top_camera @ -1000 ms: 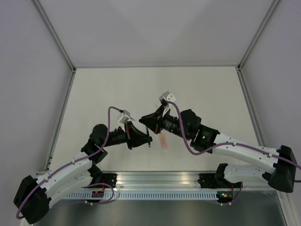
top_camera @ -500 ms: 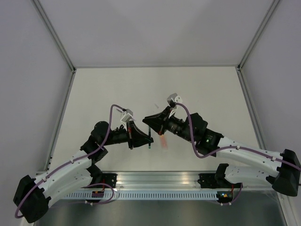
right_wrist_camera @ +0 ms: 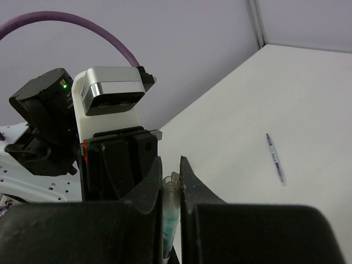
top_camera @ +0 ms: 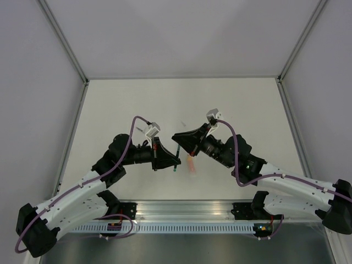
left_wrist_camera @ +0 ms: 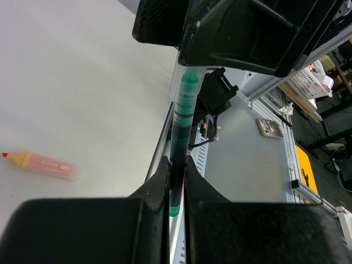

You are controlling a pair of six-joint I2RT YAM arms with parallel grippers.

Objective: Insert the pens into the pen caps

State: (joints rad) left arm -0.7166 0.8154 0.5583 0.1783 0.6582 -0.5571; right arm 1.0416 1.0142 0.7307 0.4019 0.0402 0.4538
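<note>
The dark pen with green ends [left_wrist_camera: 177, 165] runs in a straight line between my two grippers. My left gripper [left_wrist_camera: 176, 168] is shut on its rear part, and the green end pokes out below the fingers. Its front end sits inside the clear teal pen cap [right_wrist_camera: 171, 206], on which my right gripper [right_wrist_camera: 171, 165] is shut. From above, the left gripper [top_camera: 171, 159] and right gripper [top_camera: 179, 143] meet tip to tip over the near middle of the table, with the pen [top_camera: 175, 162] between them. The pale orange pen [left_wrist_camera: 47, 163] lies flat on the table [top_camera: 247, 104] just right of them [top_camera: 191, 164].
A thin bluish ballpoint [right_wrist_camera: 275, 158] lies loose on the table farther back. The aluminium rail [top_camera: 187, 212] with both arm bases runs along the near edge. Grey walls close in the table at the back and on both sides.
Both grippers have risen a little, staying in about the same place over the table. The green pen and its cap stay gripped between the two grippers. The orange pen has not moved.
</note>
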